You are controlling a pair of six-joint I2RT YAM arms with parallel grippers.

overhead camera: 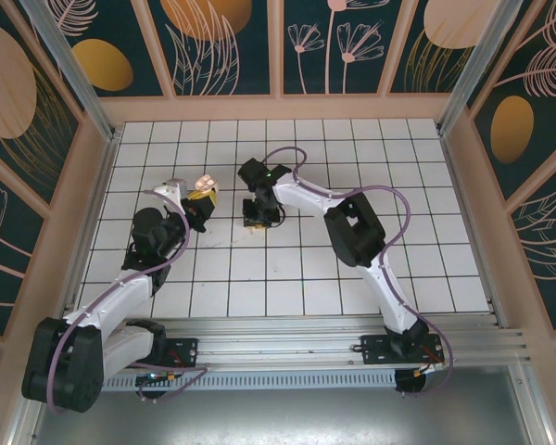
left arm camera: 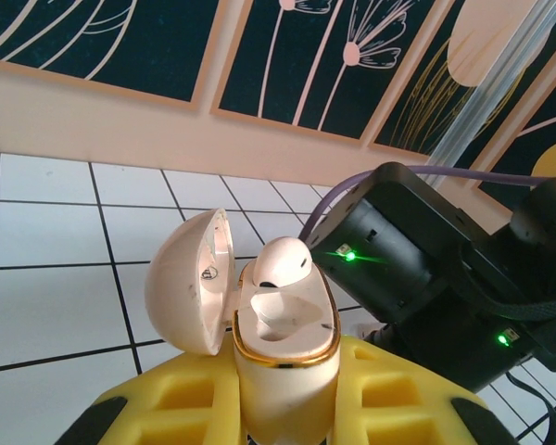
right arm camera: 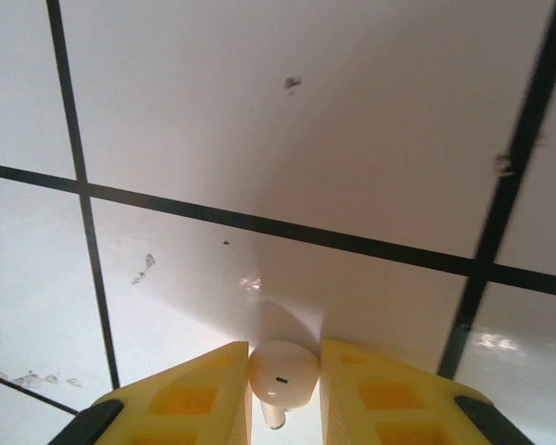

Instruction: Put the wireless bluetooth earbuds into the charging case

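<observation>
Over the white bench (overhead camera: 426, 185), the left jaws hug the open charging case (left arm camera: 287, 371), with one earbud (left arm camera: 280, 264) inside. Right of the case, the right jaws pinch the other earbud (right arm camera: 283, 369). Tiny and smooth, it may slip out.

- Charging case (left arm camera: 287, 375): base sunk inside my left claw (left arm camera: 287, 403), bottom cut off by the lower frame edge.
- Seated earbud (left arm camera: 280, 264): stem hidden down its socket.
- Loose earbud (right arm camera: 283, 371), pinched in my right claw (right arm camera: 284, 357): stem tip shows just above the lower edge.
- Tiles right of my left claw: blocked by right arm (left arm camera: 398, 260).
- Overhead, anything under my right claw is covered; case detail is too small to read.
</observation>
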